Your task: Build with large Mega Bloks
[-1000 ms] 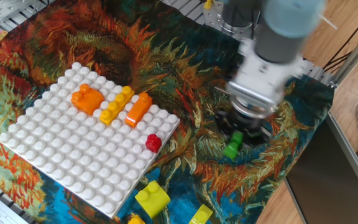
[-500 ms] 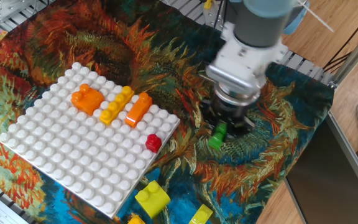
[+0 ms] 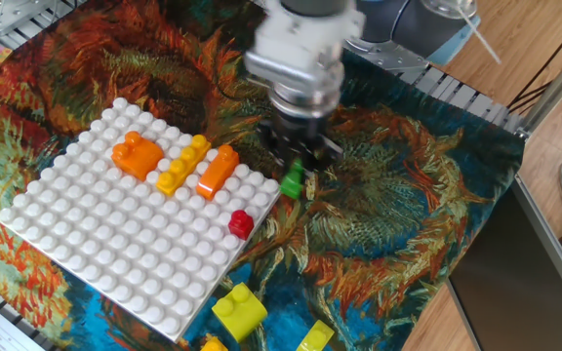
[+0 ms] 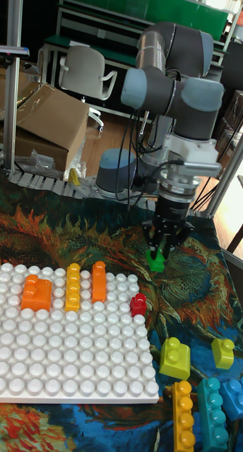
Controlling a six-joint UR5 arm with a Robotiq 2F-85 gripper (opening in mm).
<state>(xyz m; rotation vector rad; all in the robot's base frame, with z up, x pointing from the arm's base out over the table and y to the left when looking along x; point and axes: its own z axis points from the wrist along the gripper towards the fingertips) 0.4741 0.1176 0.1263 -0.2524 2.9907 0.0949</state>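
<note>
My gripper (image 3: 294,166) (image 4: 161,248) is shut on a small green brick (image 3: 291,182) (image 4: 157,262) and holds it in the air just beyond the right corner of the white baseplate (image 3: 96,258) (image 4: 72,360). On the plate stand an orange two-stud block (image 3: 137,154) (image 4: 36,292), a yellow bar (image 3: 182,166) (image 4: 73,286), an orange bar (image 3: 218,171) (image 4: 99,280) and a red one-stud cube (image 3: 240,223) (image 4: 138,304).
Loose bricks lie on the patterned cloth by the plate's near-right side: a yellow-green block (image 3: 238,312) (image 4: 174,357), another yellow one (image 3: 315,337) (image 4: 222,352), a yellow-orange bar (image 4: 182,415) and a teal bar (image 4: 213,413). A metal frame (image 3: 554,244) borders the right.
The gripper has carried the green brick leftward across the cloth, from the right side to the baseplate's right corner. The bricks on the plate have not moved.
</note>
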